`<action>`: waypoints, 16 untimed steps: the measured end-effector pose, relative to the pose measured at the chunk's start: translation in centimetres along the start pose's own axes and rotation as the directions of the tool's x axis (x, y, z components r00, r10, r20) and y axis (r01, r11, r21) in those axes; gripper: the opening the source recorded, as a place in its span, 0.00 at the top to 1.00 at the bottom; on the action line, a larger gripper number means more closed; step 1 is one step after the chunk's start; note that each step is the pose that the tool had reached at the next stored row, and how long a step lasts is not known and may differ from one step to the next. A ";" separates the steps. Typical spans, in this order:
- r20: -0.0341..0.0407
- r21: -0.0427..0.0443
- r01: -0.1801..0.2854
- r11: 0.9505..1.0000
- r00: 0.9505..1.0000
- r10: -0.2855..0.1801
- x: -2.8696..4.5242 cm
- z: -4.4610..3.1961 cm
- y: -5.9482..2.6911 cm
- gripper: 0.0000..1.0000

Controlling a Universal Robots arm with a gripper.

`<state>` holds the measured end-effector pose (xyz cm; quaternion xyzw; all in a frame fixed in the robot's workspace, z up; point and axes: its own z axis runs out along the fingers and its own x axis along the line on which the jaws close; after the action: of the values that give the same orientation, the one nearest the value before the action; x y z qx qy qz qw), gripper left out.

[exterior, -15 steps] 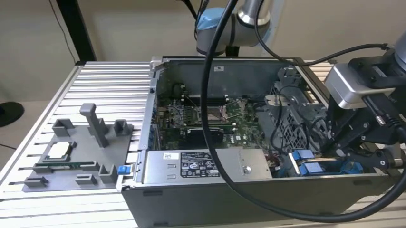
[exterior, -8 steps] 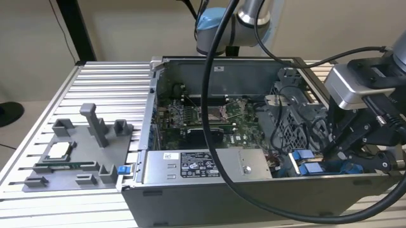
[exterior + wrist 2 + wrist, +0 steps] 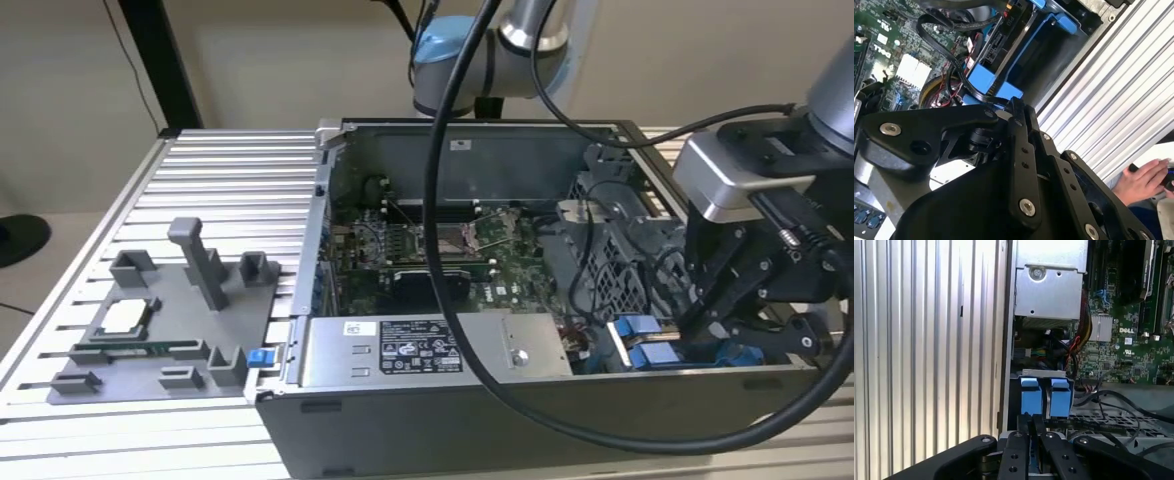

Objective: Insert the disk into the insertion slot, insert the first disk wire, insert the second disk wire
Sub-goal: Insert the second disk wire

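Black cables [image 3: 1114,402] and the power-supply box [image 3: 1046,290] crowd our insertion slot [image 3: 1046,395]; the ribbed worktop [image 3: 924,350] beside the case lies open.

Our arm [image 3: 527,30] arches down from its base at the back, wrist bent over at the exterior view's right, and our black claw [image 3: 1034,427] points downward with its two fingers [image 3: 1028,426] pressed close together.
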<state>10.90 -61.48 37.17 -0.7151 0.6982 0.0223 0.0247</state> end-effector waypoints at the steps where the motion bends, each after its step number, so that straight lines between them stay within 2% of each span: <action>1: 0.000 0.000 0.000 1.000 1.000 0.000 -0.04 0.02 0.00 1.00; 5: -0.006 0.001 0.000 1.000 1.000 0.000 -0.94 0.24 -0.06 1.00; 7: -0.006 0.007 0.001 1.000 1.000 0.000 -1.41 0.36 -0.12 1.00; 9: -0.007 0.016 0.001 1.000 1.000 -0.001 -1.65 0.43 -0.19 1.00; 14: -0.008 0.050 0.003 0.999 1.000 -0.003 -2.10 0.58 -0.34 1.00; 16: -0.008 0.058 0.004 0.998 1.000 -0.004 -2.26 0.69 -0.36 1.00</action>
<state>11.21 -59.17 36.63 -0.7155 0.6973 -0.0009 0.0428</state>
